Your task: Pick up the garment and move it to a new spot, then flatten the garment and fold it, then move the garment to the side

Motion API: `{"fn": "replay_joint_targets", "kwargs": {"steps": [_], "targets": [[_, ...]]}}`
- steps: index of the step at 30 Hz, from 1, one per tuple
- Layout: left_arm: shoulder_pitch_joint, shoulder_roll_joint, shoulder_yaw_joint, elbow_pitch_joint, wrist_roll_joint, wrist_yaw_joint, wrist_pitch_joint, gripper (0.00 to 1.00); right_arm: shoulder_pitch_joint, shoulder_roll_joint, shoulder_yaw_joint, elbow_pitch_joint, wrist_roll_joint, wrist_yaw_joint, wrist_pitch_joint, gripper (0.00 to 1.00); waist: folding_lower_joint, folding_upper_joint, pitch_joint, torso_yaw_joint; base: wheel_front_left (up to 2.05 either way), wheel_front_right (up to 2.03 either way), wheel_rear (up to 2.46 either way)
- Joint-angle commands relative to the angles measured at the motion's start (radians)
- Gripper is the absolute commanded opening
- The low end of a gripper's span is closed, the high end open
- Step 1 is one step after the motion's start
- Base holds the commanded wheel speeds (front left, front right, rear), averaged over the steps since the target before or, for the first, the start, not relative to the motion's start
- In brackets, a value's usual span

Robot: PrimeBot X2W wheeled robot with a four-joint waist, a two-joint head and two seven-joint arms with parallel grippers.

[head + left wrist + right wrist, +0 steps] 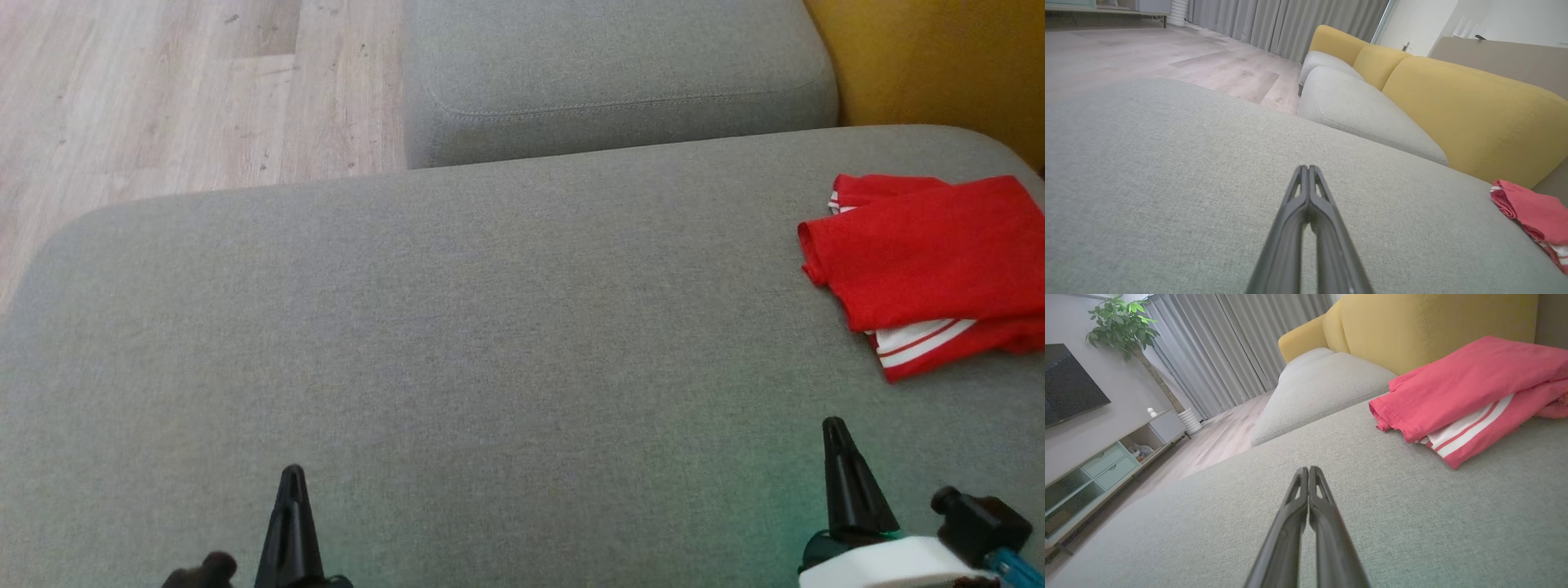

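Two pincers sit low in my head view, both pinched narrow with the long dark fingers pressed together and nothing between them. My left pincer (291, 478) is at the lower left and my right pincer (834, 426) at the lower right, tips pointing up the picture over the wide grey seat cushion (490, 327). Each wrist view confirms it: the left fingers (1298, 212) meet at the tip, and so do the right fingers (1294, 514). I cannot tell whether either tip touches the fabric below.

The garment (922, 261), red with white stripes, lies folded into a rough, slightly rumpled rectangle on that same cushion, at its far right, with its right side cut off by the picture's edge. It sits ahead of my right pincer and a little to its right, apart from it, and well apart from my left pincer. From the right wrist the garment (1461, 388) rests near the yellow backrest (1433, 326), the striped layer showing under the plain red top layer.

Beyond the big cushion is a second grey cushion (612, 73), and pale wooden floor (163, 98) to the left.
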Motion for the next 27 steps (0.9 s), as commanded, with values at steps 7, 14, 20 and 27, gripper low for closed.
{"fn": "replay_joint_targets", "kwargs": {"steps": [7,14,20,27], "targets": [[-0.067,0.015,0.033,-0.014,-0.106,-0.022,0.022,0.00,-0.069,-0.021,-0.008,-0.021,0.112,0.000,0.019,0.00,-0.0001,-0.0001,0.003,0.002,0.00,0.00,0.00],[-0.082,0.017,0.045,-0.007,-0.178,-0.033,0.037,0.00,-0.082,-0.023,-0.014,-0.016,0.187,0.000,0.034,0.00,-0.0001,-0.0001,0.005,0.004,0.00,0.00,0.00],[-0.097,0.019,0.059,0.002,-0.250,-0.045,0.052,0.00,-0.095,-0.025,-0.021,-0.011,0.262,0.000,0.050,0.00,-0.0001,-0.0001,0.007,0.006,0.00,0.00,0.00],[-0.115,0.020,0.075,0.012,-0.333,-0.059,0.071,0.00,-0.111,-0.027,-0.029,-0.005,0.348,0.000,0.068,0.00,-0.0001,-0.0001,0.009,0.008,0.00,0.00,0.00]]}}
